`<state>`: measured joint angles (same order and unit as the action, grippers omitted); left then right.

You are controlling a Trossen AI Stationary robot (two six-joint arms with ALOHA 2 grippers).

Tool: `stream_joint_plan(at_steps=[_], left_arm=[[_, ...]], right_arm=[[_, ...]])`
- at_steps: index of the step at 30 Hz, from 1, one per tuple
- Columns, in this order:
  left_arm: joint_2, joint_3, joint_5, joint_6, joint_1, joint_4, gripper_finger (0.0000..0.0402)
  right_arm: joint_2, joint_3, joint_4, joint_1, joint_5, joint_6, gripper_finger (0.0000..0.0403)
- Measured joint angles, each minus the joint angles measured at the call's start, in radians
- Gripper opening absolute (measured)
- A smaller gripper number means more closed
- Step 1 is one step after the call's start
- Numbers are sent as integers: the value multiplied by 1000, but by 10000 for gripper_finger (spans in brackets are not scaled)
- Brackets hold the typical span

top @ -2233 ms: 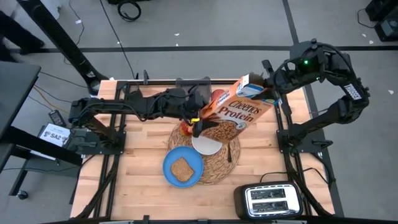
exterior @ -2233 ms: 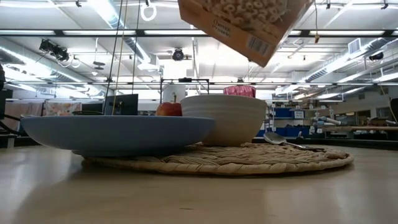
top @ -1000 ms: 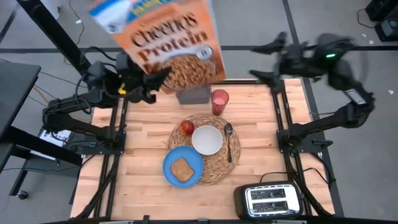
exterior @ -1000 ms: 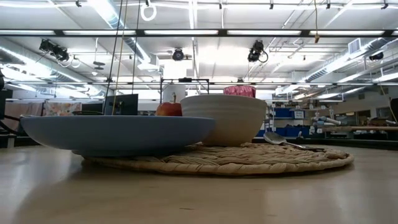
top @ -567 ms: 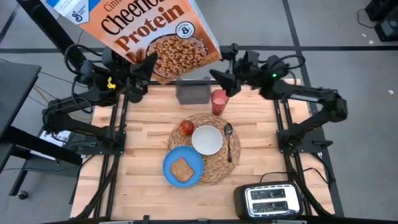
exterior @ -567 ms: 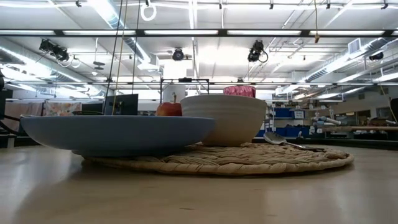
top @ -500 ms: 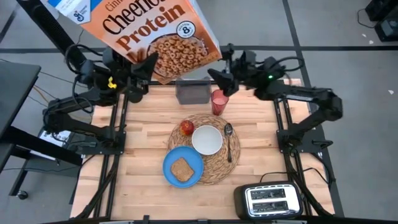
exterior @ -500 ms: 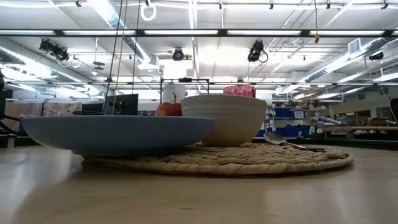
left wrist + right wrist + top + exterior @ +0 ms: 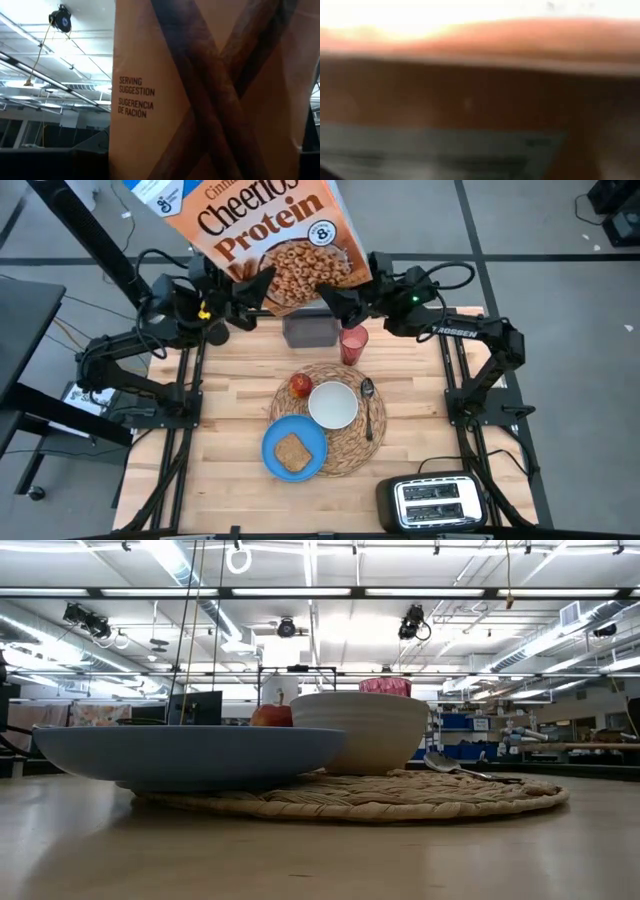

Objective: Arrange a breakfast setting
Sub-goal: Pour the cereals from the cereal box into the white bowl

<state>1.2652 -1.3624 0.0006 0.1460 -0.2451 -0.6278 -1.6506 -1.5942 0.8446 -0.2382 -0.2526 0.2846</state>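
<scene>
While the left gripper [image 9: 238, 288] holds the Cheerios Protein box [image 9: 262, 238] clamped at its lower edge, high above the far edge of the counter [image 9: 230, 410], the high view shows the right gripper [image 9: 335, 298] swung in from well off to the side; a second ago it was a short way from the box, now it sits just beside the box's lower right corner, jaws spread wide and holding nothing. I judge a handover or a two-arm steadying is coming before the box is set down. Nearer than the box, the straw placemat [image 9: 352, 442] carries the white bowl [image 9: 333, 404], red apple [image 9: 300, 385] and metal spoon [image 9: 368, 406]; the blue plate [image 9: 272, 448] with the toast slice [image 9: 292, 451] overlaps its near left edge, and the red cup [image 9: 352, 343] stands under the box.

The low view shows plate, bowl, apple and cup on the placemat, no box.

The left wrist view is filled by the box's orange face [image 9: 210, 95], printed "SERVING SUGGESTION", upright and close.

The right wrist view shows only a blurred orange-brown surface, probably the box.
</scene>
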Motion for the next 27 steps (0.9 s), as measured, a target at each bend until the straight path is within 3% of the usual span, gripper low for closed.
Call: stream_joint_plan(at_steps=[4, 10, 19, 27], left_arm=[[13, -1, 0, 6, 0, 5, 232], [10, 0, -6, 29, 0, 55, 295], [-26, 5, 58, 84, 0, 195, 344], [-138, 6, 112, 48, 2, 532, 354]], right_arm=[[-2, -5, -1, -1, 4, 10, 366], [-2, -5, -3, -1, 0, 5, 282], [1, -5, 26, -15, -15, 7, 282], [37, -4, 75, -71, -113, 84, 282]])
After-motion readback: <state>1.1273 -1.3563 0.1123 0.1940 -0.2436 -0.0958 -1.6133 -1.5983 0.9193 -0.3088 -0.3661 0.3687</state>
